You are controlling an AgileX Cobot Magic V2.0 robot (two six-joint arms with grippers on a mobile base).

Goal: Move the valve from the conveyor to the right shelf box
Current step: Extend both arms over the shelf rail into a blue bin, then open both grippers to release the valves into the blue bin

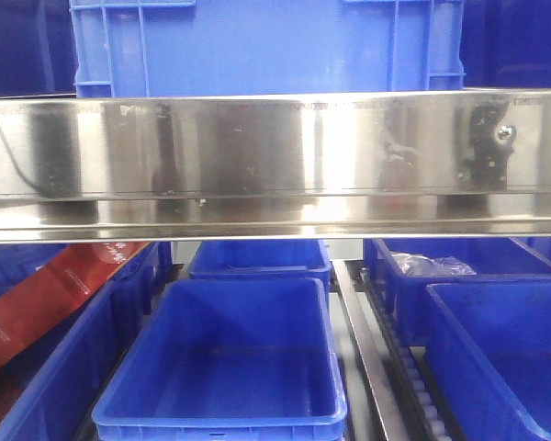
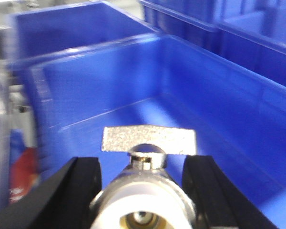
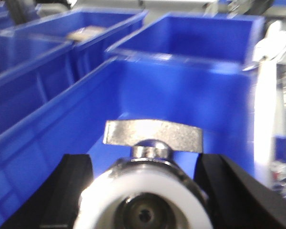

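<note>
evidently the placing step: the right gripper (image 3: 145, 186) clenches a valve (image 3: 152, 138) over a blue box (image 3: 190, 86), the left gripper (image 2: 143, 181) a second valve (image 2: 148, 140). next it likely needs lowering, then release.

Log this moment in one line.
left gripper: shut on left valve | right gripper: shut on right valve | each over a blue box

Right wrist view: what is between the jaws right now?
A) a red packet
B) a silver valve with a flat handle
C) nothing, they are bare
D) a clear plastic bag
B: a silver valve with a flat handle sits between the black jaws of the right gripper, with a blue box beyond it.
</note>
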